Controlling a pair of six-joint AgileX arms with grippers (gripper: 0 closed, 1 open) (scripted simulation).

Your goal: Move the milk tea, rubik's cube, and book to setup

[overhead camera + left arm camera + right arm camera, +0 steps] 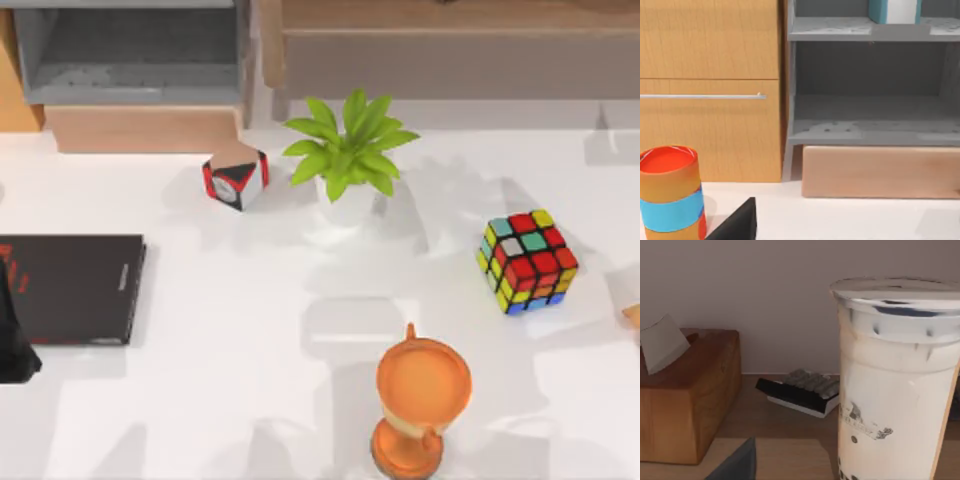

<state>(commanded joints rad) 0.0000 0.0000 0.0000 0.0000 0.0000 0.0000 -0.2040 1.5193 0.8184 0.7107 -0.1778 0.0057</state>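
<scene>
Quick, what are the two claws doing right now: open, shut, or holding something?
Left gripper: cannot be told; it faces a grey shelf.
Right gripper: cannot be told; the milk tea stands close before it.

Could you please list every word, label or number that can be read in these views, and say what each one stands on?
No text here can be read as words.
Black book: red lettering at its cover's left edge, too small to read.
Milk tea cup: a dark printed logo low on its side, too blurred to read.
Small red, black and white box: a pattern, no legible letters.
Rubik's cube: plain coloured stickers, no text.
</scene>
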